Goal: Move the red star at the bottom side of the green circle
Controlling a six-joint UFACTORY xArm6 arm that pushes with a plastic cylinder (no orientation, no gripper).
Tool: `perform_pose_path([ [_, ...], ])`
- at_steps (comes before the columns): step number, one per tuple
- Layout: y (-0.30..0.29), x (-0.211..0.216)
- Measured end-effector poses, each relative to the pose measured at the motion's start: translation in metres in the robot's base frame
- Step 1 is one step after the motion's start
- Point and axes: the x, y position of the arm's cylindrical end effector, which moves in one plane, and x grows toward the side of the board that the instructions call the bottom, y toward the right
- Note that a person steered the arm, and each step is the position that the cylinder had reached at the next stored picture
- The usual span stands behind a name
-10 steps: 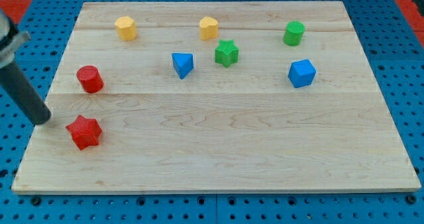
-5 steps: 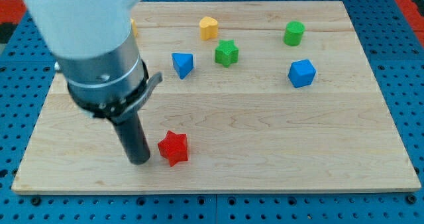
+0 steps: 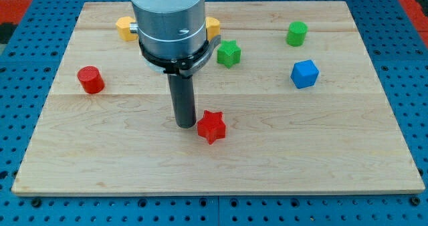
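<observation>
The red star [image 3: 211, 126] lies on the wooden board [image 3: 321, 152] a little left of centre, toward the view's bottom. My tip [image 3: 185, 124] stands right against the star's left side. The green circle, a short cylinder [image 3: 297, 33], stands at the upper right of the board, far up and to the right of the star.
A blue cube [image 3: 304, 73] sits below the green circle. A green star [image 3: 229, 53] lies right of the arm's body. A red cylinder [image 3: 89, 79] is at the left. Two yellow blocks [image 3: 124, 27] [image 3: 213, 25] show partly beside the arm; the arm hides the board between them.
My tip has moved right across the lower board, pushing the red star from the far left to just left of centre. The arm now hides the blue block left of the green star.
</observation>
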Motion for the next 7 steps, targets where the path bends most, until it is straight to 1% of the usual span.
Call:
perform_pose_path([
  [2,0.079,0.028],
  [4,0.155,0.032],
  [5,0.164,0.032],
  [6,0.158,0.032],
  [7,0.139,0.030],
])
